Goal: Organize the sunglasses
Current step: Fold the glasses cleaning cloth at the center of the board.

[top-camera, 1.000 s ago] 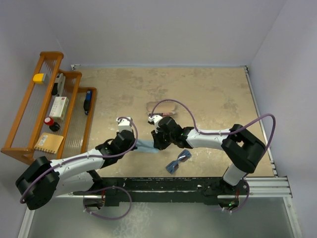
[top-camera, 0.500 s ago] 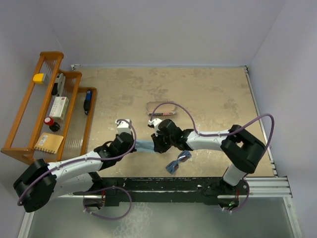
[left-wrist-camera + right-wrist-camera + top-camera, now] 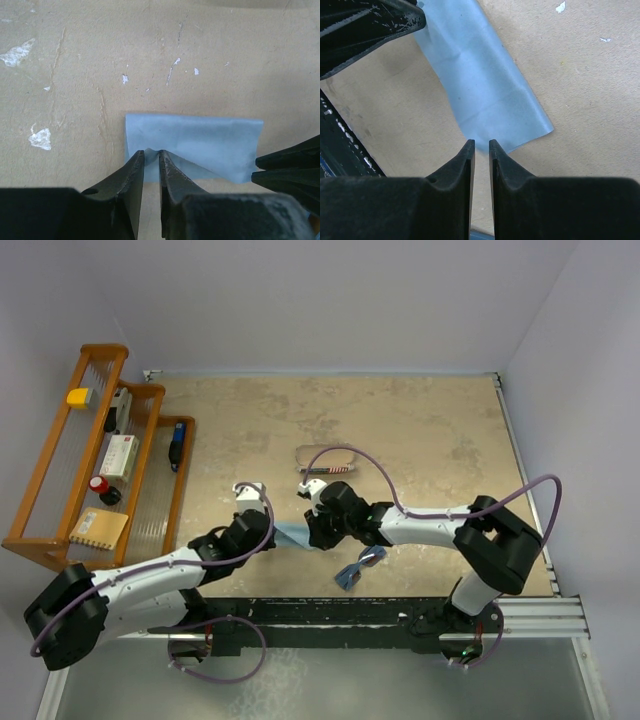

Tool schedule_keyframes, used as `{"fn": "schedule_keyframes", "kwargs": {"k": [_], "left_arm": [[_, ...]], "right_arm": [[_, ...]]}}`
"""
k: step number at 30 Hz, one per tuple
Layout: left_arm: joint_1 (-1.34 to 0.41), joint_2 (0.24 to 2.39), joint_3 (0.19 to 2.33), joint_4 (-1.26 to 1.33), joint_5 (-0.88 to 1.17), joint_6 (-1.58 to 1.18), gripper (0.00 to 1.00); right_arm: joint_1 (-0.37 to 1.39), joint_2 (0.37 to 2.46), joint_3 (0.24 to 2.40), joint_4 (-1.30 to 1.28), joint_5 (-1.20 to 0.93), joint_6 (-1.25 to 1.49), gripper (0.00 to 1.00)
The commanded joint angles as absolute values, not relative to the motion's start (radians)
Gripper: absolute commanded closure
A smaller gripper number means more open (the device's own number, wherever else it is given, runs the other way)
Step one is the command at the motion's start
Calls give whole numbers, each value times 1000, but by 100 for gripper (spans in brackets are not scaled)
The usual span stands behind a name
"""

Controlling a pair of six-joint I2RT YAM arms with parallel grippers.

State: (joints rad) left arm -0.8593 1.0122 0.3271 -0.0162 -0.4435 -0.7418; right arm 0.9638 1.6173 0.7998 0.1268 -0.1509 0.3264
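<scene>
The sunglasses (image 3: 360, 565) lie on the table near the front edge, just right of both grippers, held by neither. The light-blue cloth (image 3: 292, 536) lies between the grippers. My left gripper (image 3: 271, 532) is opening slightly at the cloth's near edge (image 3: 200, 140), which rises in a small peak between its fingertips (image 3: 151, 154). My right gripper (image 3: 313, 532) is slightly open at the cloth's opposite corner (image 3: 480, 90), with its jaws almost together (image 3: 481, 143). The silvery-grey case (image 3: 325, 462) lies further back.
A wooden rack (image 3: 60, 480) with small items stands along the left side. The right fingers (image 3: 290, 167) show at the right edge of the left wrist view. The left fingers (image 3: 365, 30) show at the top left of the right wrist view.
Both grippers have drawn a little towards the near edge, and the cloth between them looks narrower. The sunglasses and the case have not moved.
</scene>
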Motion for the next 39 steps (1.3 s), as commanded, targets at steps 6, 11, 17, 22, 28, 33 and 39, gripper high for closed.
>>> {"fn": "schedule_keyframes", "kwargs": {"k": [6, 11, 17, 22, 28, 33, 39], "left_arm": [[-874, 946, 363, -103, -489, -774, 84], [-880, 923, 385, -153, -514, -775, 83], [-881, 952, 383, -113, -505, -773, 83], [-882, 992, 365, -55, -499, -784, 85], [-882, 975, 359, -47, -516, -790, 85], [-883, 977, 353, -47, -512, -792, 85], [-884, 979, 338, -32, -507, -802, 86]], "right_arm": [[973, 1568, 799, 144, -141, 332, 80], [973, 1572, 801, 144, -138, 333, 80], [974, 1571, 805, 136, -116, 337, 83], [974, 1588, 816, 103, -69, 343, 96], [974, 1602, 817, 132, -92, 358, 100], [974, 1620, 831, 146, -130, 369, 100], [974, 1664, 827, 161, -155, 379, 100]]}}
